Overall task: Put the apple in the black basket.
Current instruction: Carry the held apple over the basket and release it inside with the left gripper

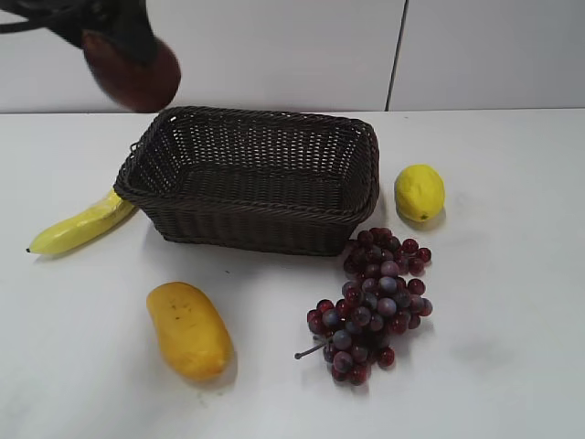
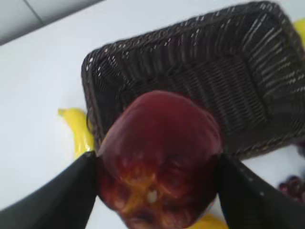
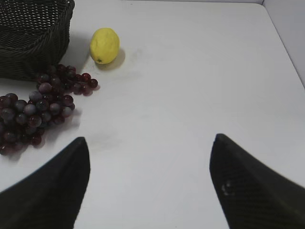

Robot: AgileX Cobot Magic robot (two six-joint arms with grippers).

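My left gripper (image 1: 114, 41) is shut on the dark maroon apple (image 1: 132, 75) and holds it in the air at the top left, above and just left of the black basket's far left corner. In the left wrist view the apple (image 2: 159, 160) fills the space between both jaws of the left gripper (image 2: 157, 176), with the black basket (image 2: 209, 90) below it. The black basket (image 1: 251, 178) stands at the middle of the table and looks empty. My right gripper (image 3: 150, 148) is open and empty over bare table, right of the basket (image 3: 33, 38).
A banana (image 1: 82, 224) lies against the basket's left side. A yellow mango (image 1: 189, 329) lies in front. A grape bunch (image 1: 375, 302) lies at the front right, and a lemon (image 1: 419, 192) to the basket's right. The white table (image 1: 512, 302) ends at a wall behind.
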